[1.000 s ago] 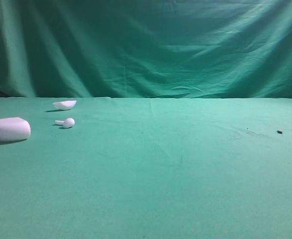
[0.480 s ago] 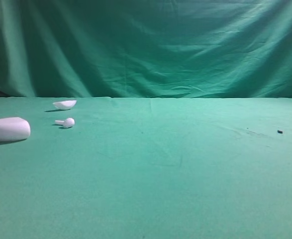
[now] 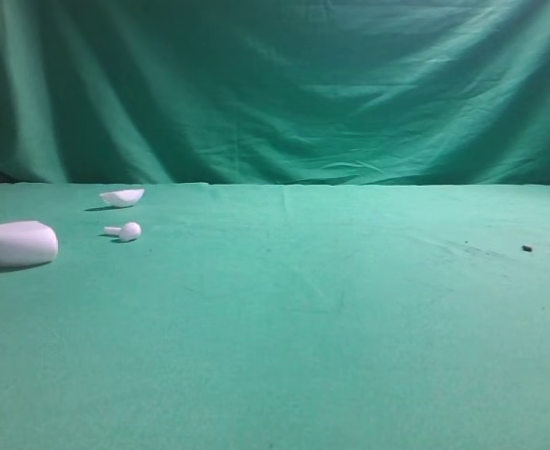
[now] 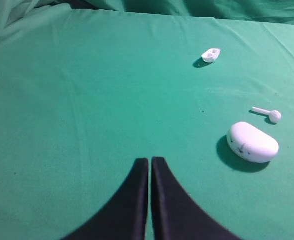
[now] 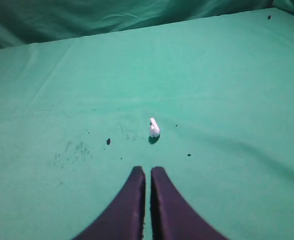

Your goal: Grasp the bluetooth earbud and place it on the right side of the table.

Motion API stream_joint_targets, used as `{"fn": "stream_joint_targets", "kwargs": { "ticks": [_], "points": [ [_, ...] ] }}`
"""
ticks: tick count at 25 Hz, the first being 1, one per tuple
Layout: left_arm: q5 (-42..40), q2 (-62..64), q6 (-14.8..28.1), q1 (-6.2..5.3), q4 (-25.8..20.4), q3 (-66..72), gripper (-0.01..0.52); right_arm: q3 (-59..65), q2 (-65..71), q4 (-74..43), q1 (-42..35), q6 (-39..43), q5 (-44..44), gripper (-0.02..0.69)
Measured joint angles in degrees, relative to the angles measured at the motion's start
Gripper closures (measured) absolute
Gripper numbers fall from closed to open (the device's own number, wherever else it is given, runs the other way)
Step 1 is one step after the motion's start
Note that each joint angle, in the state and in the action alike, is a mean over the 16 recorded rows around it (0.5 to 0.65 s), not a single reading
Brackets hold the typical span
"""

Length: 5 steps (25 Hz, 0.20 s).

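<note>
With both sets of jaws closed and empty, the bluetooth earbud [image 5: 154, 128] is seen upright at the centre of the right wrist view on the green counter [image 5: 227, 75], where it could be tipped by closed jaws lowered unopened.

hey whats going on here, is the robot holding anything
No, nothing is being held. Both grippers are shut and empty above the green table. The right gripper points at the tiny white bluetooth earbud, which stands on the cloth just ahead of it. The left gripper faces the white case, a second earbud and a small bowl-shaped shell, all lying apart from each other.
</note>
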Motion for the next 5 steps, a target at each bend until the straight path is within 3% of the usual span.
{"fn": "stream_joint_targets", "kwargs": {
  "ticks": [5],
  "points": [
    [0.0, 0.0, 0.0, 0.0, 0.0, 0.0, 0.514, 0.0, 0.0, 0.0, 0.0, 0.2, 0.3, 0.665]
  ]
}}
